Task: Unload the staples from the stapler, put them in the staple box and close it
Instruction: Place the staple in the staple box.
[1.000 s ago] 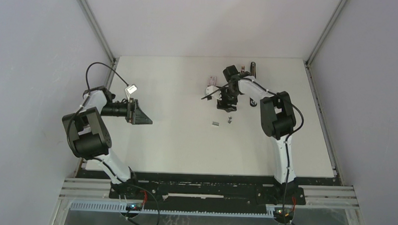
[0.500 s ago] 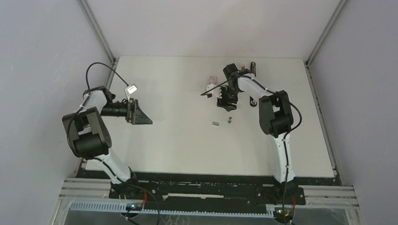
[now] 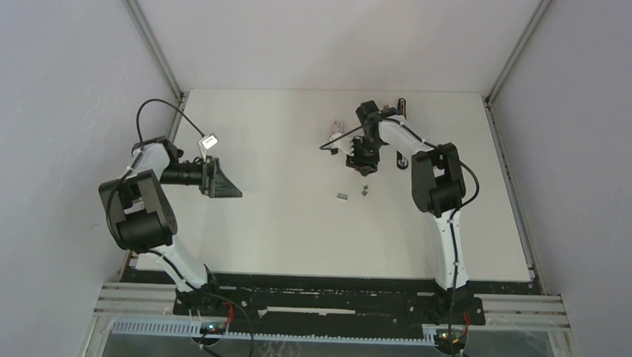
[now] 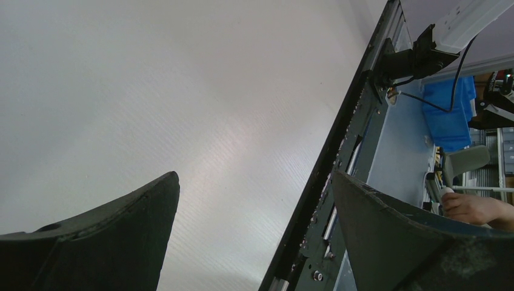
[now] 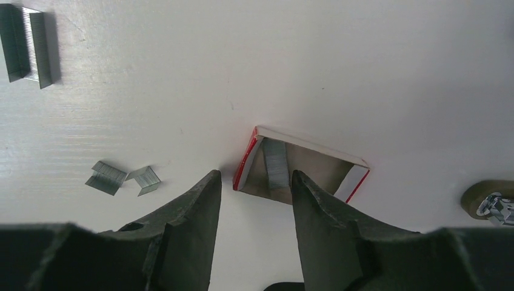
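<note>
Several of the staples [image 3: 342, 197] lie loose on the table [image 3: 255, 240], nearer the arm bases than anything else being worked on. The unloading therefore looks well advanced, and the step in hand seems to be tidying or checking what has come out rather than opening the stapler. The right wrist view shows them better: 1 longer strip [image 5: 27, 42] well off to the side, and 2 short bits [image 5: 106, 177] just beside the left finger. The next move probably calls for a small, careful shift, since these pieces are thin, flat and easy to push around. Over at the left edge, the left gripper [image 4: 254, 174] is parked with its jaws spread wide. It holds nothing and bare table and the dark rail at its edge show between them. Farther out, the right gripper [image 5: 254, 182] reaches toward the far half of the table. Its jaws are part open, with a moderate gap between them, and they grip nothing. Whether its tips rest on the table I cannot tell. Just beyond that gap sits a small box [image 5: 315, 147] with a red edge, its near corner pointing into the gap, and 1 more strip [image 5: 276, 163] lies inside it. A dark upright thing [image 3: 401, 110] by the far edge may be the stapler, but it is too small to be sure.
</note>
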